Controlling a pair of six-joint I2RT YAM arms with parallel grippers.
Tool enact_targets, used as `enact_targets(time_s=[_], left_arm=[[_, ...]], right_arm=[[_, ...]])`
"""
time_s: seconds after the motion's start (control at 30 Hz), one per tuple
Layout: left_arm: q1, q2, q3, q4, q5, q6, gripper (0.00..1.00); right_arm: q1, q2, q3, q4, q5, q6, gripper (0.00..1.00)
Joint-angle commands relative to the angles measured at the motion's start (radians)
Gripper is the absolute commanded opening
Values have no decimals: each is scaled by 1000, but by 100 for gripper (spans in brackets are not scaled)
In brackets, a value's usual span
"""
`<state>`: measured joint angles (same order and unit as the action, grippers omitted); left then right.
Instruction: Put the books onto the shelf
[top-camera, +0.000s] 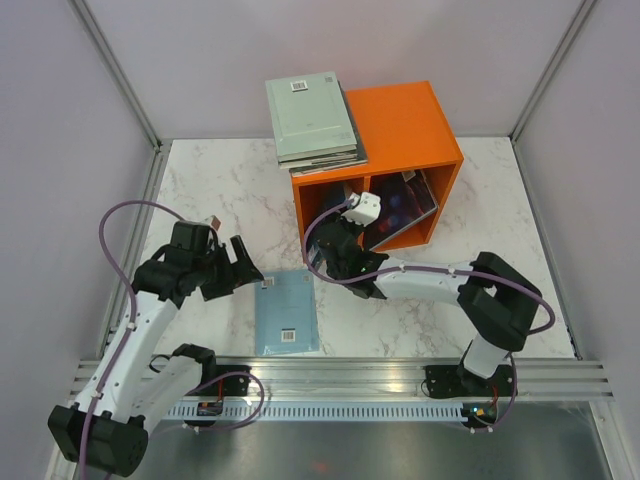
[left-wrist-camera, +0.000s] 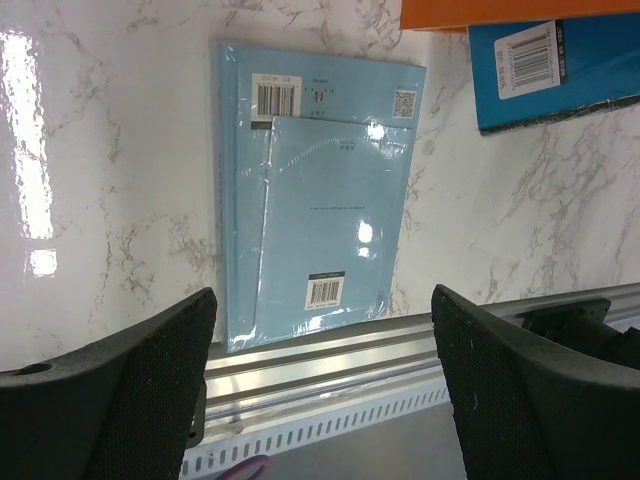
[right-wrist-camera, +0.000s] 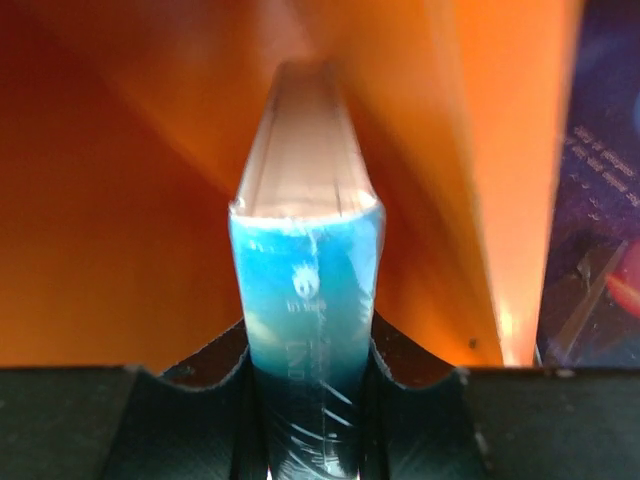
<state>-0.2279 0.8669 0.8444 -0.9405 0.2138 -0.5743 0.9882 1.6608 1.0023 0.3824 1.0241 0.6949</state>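
The orange shelf (top-camera: 400, 125) stands at the back with its two cubbies facing me. A stack of grey-green books (top-camera: 312, 115) lies on its roof, and a dark space-like book (top-camera: 415, 195) leans in the right cubby. My right gripper (top-camera: 335, 247) is at the mouth of the left cubby. In the right wrist view it (right-wrist-camera: 308, 385) is shut on the spine of a teal book (right-wrist-camera: 310, 290), with orange shelf walls (right-wrist-camera: 120, 200) around it. Two light blue books (left-wrist-camera: 320, 220) lie stacked on the table. My left gripper (left-wrist-camera: 322, 300) hangs open above their back left corner.
A metal rail (top-camera: 340, 375) runs along the table's near edge, just below the light blue books (top-camera: 287, 312). The teal book (left-wrist-camera: 560, 65) sticks out from under the shelf's front edge (left-wrist-camera: 480, 12). Grey walls with metal posts enclose the marble table (top-camera: 210, 190).
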Motion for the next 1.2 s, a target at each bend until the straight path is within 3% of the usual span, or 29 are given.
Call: enact_targets(time_s=[0.0, 0.27, 0.53, 0.57, 0.7, 0.87, 1.07, 1.17], left_arm=[[-4, -29, 7, 12, -10, 37, 90], [-4, -57, 7, 12, -19, 31, 91], [-4, -63, 5, 14, -31, 25, 91], [-2, -65, 5, 12, -33, 24, 91], [-2, -72, 5, 14, -44, 19, 91], [-2, -89, 5, 12, -54, 11, 91], [-2, -108, 5, 12, -63, 5, 91], [-2, -117, 4, 12, -68, 2, 91]], right_arm=[[-22, 56, 10, 228, 201, 77, 0], [-23, 201, 19, 222, 257, 189, 0], [-22, 243, 35, 11, 67, 336, 1], [-23, 235, 30, -16, 21, 360, 3], [-20, 189, 9, -105, -97, 368, 31], [1, 148, -39, -163, -160, 396, 38], [53, 116, -83, -220, -206, 429, 58], [78, 126, -96, -227, -217, 462, 58]])
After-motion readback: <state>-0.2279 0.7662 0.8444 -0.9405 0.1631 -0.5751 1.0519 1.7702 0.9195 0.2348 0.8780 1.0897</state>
